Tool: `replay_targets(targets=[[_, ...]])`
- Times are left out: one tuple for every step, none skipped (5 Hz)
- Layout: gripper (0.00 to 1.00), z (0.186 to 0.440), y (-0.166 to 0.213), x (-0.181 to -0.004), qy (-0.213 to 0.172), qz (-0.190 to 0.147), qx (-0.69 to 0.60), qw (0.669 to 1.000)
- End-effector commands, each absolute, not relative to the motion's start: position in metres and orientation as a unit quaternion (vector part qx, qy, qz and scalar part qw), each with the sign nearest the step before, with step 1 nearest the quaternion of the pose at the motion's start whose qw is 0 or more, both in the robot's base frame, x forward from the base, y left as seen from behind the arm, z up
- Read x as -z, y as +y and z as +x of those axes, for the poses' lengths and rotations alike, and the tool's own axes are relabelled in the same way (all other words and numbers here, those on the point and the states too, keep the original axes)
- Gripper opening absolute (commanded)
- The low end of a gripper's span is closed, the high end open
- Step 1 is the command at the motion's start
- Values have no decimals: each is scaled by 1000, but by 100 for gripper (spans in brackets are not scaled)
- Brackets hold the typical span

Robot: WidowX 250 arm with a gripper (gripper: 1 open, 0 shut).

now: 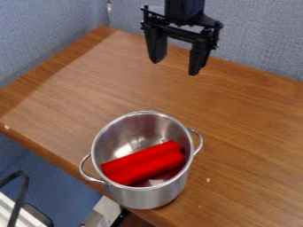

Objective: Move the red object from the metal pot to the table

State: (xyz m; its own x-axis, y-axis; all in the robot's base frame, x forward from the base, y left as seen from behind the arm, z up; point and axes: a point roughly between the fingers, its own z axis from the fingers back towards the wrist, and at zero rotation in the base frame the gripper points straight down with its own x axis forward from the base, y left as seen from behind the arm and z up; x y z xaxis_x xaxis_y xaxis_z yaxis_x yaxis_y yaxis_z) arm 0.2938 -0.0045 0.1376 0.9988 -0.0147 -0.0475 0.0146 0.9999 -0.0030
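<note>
Camera view:
Tool (178,58): hung with fingers spread wide, released, nothing between them, pointed down over the far part of the desk (71,80).
Red object (144,164): lay inside the metal pot (142,160), well apart from the tool, below it in frame and toward the near desk edge.
Long axis: ran left to right, right end raised slightly against the pot wall.
Edges: pot sat close to the near desk edge.
Open room: bare wood left of the tool and between tool and pot; judged ample for setting down.
</note>
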Motion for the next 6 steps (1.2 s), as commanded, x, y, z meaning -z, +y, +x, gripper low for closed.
replay_targets(targets=[[100, 297, -6, -138, 33, -2, 19, 999], [100, 265, -14, -112, 44, -3, 24, 999], [100, 243, -25, -90, 44, -2, 50, 998], [100, 221, -27, -82, 30, -10, 105, 994], [100, 207, -27, -70, 17, -7, 134, 991], [100, 199, -31, -56, -8, 0, 159, 987]])
